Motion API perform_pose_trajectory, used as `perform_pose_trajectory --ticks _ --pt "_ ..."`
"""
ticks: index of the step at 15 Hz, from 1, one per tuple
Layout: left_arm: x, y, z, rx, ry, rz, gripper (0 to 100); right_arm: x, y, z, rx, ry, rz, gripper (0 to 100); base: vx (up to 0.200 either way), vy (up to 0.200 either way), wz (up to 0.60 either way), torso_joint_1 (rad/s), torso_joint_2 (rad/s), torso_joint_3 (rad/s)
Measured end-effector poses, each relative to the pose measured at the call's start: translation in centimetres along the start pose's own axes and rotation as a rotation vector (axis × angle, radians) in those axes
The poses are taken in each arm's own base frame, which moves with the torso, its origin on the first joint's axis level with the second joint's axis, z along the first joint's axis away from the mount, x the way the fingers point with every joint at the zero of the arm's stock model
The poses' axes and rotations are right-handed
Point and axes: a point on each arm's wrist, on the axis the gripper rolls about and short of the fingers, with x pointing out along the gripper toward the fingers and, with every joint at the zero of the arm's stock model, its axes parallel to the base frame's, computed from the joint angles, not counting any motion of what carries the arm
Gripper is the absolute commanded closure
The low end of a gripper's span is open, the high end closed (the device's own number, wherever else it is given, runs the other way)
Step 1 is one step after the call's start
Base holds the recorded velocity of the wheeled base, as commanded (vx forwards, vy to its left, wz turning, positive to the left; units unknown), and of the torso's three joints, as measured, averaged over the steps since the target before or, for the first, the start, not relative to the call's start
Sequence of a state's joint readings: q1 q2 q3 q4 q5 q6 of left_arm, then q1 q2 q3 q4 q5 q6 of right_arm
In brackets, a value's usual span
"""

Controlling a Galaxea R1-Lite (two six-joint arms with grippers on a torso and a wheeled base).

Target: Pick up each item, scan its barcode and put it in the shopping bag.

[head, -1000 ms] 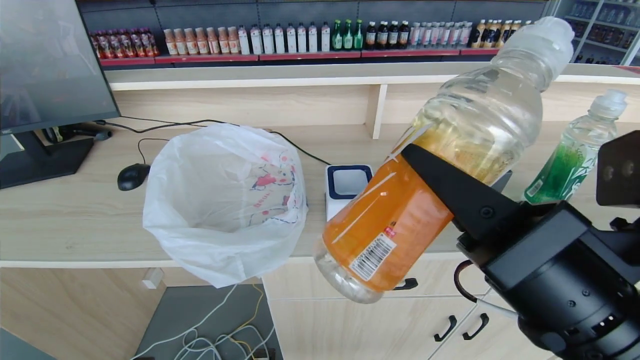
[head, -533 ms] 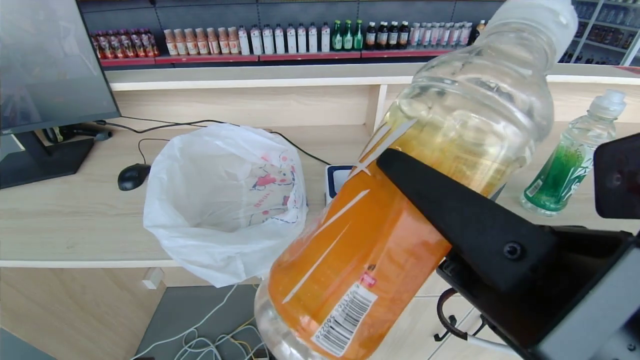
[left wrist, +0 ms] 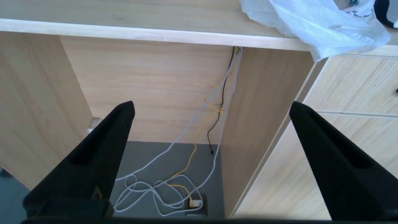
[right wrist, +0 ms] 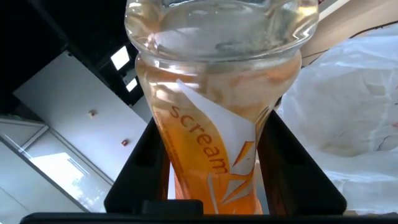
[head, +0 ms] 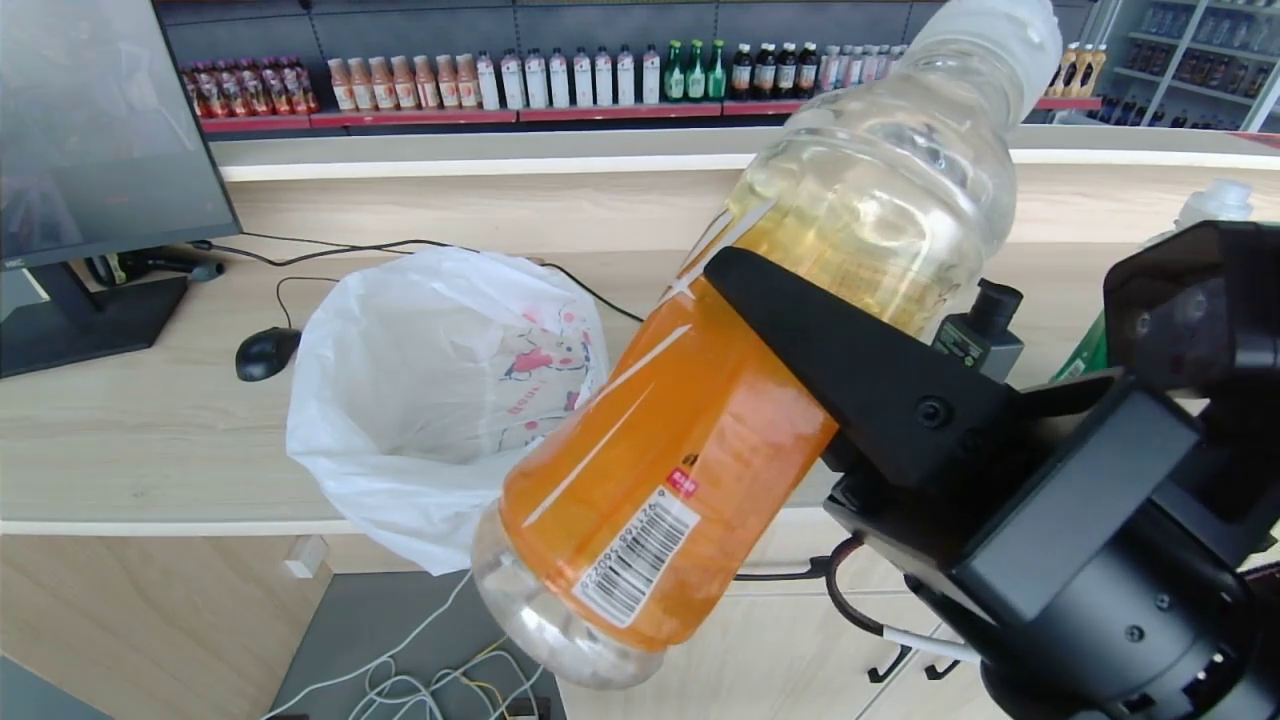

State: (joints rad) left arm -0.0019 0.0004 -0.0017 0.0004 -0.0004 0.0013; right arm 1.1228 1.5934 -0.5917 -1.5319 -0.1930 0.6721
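Aloft near bench [head: 130, 440] front edge, beside shopping bag [head: 440, 400]: orange drink bottle [head: 680, 430], tilted, clenched mid-body by right fingers [head: 850, 380]. left fingers [left wrist: 99, 155] spread, empty, below bench. Bottle judged liquid-heavy, rigid, smooth plastic slip-prone; labelled waist best hold

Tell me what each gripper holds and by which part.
The right gripper holds the orange drink bottle around its middle; the left gripper is open and empty.
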Motion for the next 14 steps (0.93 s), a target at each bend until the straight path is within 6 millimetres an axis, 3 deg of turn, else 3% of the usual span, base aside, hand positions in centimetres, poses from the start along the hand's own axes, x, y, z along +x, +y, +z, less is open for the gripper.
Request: perform_pose_trajectory --ticks 14 --pt "0.00 0.00 0.00 0.000 0.000 -0.001 0 -0.09 -0.47 0.37 -0.056 -0.006 -0.011 100 0.000 0.000 0.00 0.000 0.00 0.000"
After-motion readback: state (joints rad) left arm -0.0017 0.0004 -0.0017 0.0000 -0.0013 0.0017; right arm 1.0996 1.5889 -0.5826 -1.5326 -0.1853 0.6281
